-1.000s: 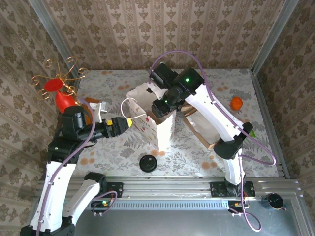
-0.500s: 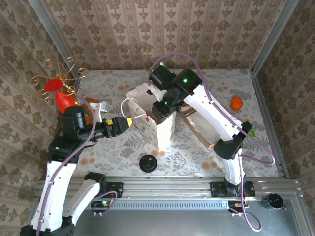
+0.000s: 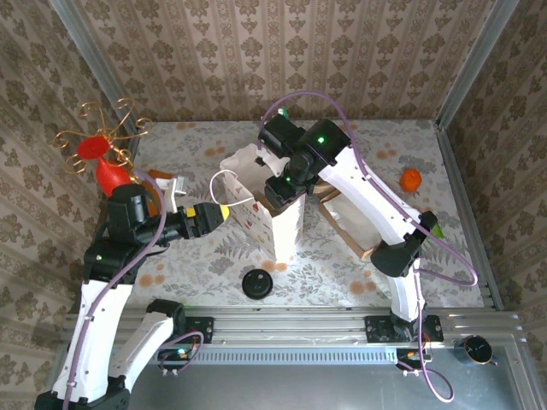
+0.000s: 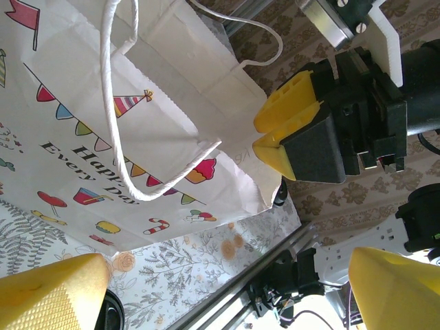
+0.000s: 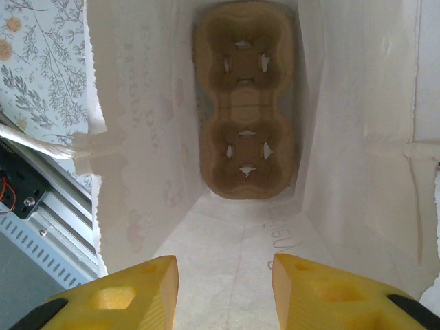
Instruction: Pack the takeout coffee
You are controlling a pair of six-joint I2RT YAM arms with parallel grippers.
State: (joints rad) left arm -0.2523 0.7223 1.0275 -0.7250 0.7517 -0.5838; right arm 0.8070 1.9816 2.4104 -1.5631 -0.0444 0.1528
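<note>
The takeout coffee is out of view. A white paper bag [image 3: 275,224] with a party print [image 4: 103,137] stands upright mid-table, mouth open. My right gripper [image 3: 285,185] hangs over that mouth, looking straight down inside. Its yellow fingers [image 5: 130,292] stand apart, open, with nothing between them. At the bag's bottom lies a brown pulp cup carrier [image 5: 246,103] with vacant slots. My left gripper [image 3: 224,211] sits just left of the bag by its string handle [image 4: 113,117], wide open and apart from it. From the left wrist, the right gripper [image 4: 261,135] shows at the bag's top edge.
A flat black lid disc [image 3: 257,283] lies in front of the bag near the table's front rail. A brown paper piece [image 3: 352,224] lies to the bag's right, an orange object [image 3: 411,179] at far right, and a red vase with gold wire [image 3: 104,162] at far left.
The right gripper has edged slightly toward the front over the bag's mouth. The left arm and the bag have stayed still.
</note>
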